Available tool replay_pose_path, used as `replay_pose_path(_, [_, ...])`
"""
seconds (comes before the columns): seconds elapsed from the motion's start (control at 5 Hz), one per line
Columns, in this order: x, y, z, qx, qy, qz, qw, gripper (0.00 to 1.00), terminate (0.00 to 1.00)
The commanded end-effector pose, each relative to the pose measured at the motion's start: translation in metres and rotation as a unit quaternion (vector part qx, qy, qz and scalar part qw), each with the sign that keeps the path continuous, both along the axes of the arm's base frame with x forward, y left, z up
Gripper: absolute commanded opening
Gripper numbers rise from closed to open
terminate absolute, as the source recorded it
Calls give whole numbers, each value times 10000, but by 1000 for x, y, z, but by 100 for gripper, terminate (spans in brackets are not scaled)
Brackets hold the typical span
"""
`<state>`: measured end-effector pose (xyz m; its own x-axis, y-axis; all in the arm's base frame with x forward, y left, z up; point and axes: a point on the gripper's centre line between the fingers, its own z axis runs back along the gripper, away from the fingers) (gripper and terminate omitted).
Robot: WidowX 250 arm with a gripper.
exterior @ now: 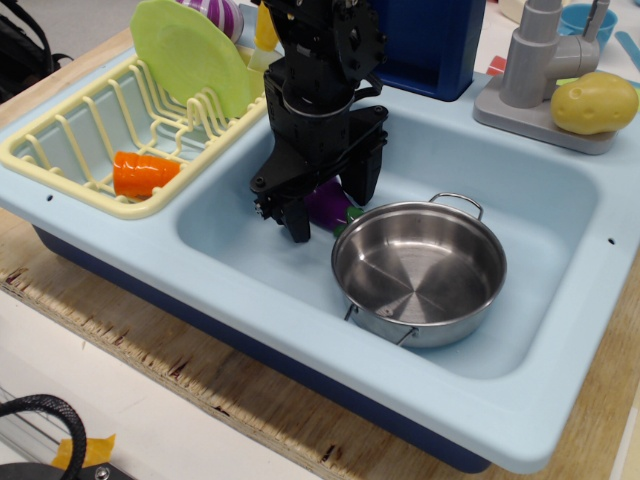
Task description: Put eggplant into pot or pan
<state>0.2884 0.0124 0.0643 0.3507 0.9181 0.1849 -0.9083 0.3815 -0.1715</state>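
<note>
The purple eggplant (326, 203) lies on the floor of the light blue sink (250, 255), just left of the steel pot (420, 270). It is mostly hidden by my black gripper (331, 209), which has come down over it. The gripper is open, with one finger (297, 222) in front of the eggplant and one finger (362, 170) behind it. The fingers stand on either side of the eggplant and I cannot tell if they touch it. The pot stands upright and empty in the middle of the sink, its wire handles at far right and near left.
A yellow dish rack (90, 130) at left holds a pale green plate (190, 55) and an orange toy carrot. A grey faucet (540, 60) and a yellow potato (594, 102) sit on the sink's back right ledge. A blue box (430, 40) stands behind the arm.
</note>
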Motion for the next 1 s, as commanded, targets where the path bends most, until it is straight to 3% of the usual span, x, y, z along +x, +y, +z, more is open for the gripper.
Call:
replay_pose_path(0.0, [1,6,-10,15,157,211,9997,0,0])
replay_pose_path(0.4, [4,7,8,98,123,122,9998,0,0])
replay_pose_path(0.6, [7,4,29,175,-317,51,9993,0,0])
replay_pose_path(0.8, [7,-2,41,196,-537,66,9983,0,0])
